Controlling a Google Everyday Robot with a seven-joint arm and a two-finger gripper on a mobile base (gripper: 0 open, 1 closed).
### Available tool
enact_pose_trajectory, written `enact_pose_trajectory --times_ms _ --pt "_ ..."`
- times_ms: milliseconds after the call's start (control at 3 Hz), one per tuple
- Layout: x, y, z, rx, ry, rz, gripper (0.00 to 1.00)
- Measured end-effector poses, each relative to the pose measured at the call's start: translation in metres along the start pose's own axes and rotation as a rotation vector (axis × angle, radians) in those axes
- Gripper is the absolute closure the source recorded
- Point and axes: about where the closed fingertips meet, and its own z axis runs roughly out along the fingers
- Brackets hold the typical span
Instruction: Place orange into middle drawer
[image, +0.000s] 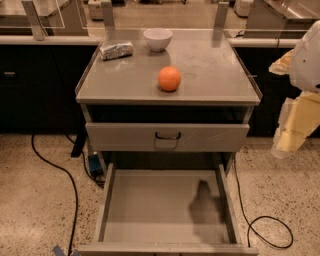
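Awaiting pickup: orange (169, 78) on cabinet top (215, 65), middle drawer (150, 200) open. Gripper (289, 141) at right, well apart, grip open. Next: reach orange.

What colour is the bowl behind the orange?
White bowl, camera view; gripper hangs at frame's right edge.

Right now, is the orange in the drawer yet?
Not yet. Done: the middle drawer is pulled open and its floor is bare. In hand: the gripper hangs off to the right, apart from the orange, which sits on the cabinet top. Left: pick the orange up, carry it down and set it in the drawer.
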Motion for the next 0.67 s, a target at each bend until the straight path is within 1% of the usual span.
enact_pose_trajectory --times_ms 333,667 --pt "0.000 0.000 0.000 0.000 0.000 -0.001 0.00" --pt "-0.011 -0.011 0.004 0.009 -0.018 -0.034 0.00"
